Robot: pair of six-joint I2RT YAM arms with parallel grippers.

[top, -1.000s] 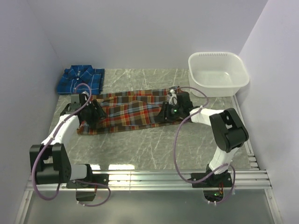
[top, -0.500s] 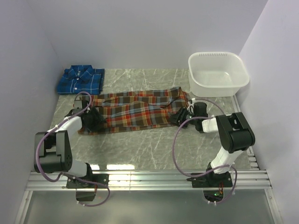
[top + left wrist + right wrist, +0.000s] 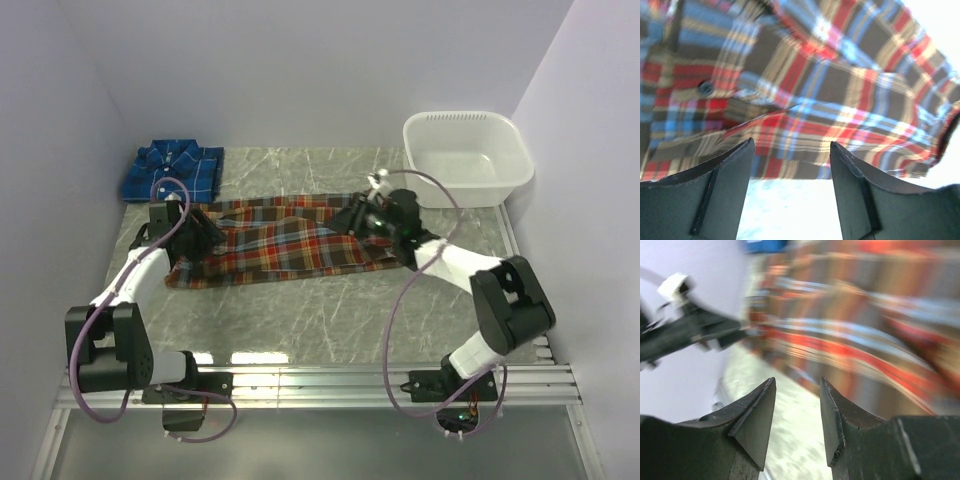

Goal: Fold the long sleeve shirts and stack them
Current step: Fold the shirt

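Grey marbled table [image 3: 330,310], walled enclosure.
- Red-orange plaid shirt [image 3: 290,240]: spread flat at table centre.
- Blue plaid shirt [image 3: 172,172]: folded, far left corner.
- White tub [image 3: 450,185]: far right corner.
- Left gripper [image 3: 790,145]: over the red shirt's left end, jaws apart, nothing between.
- Right gripper [image 3: 797,382]: at the shirt's right end, jaws apart; the blurred view suggests they hold nothing.

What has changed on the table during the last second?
The right hand shifted a little to the right, then came back and rose over the red plaid shirt. The left hand dipped nearer and returned. Both hands are open. The blue shirt and tub stayed.
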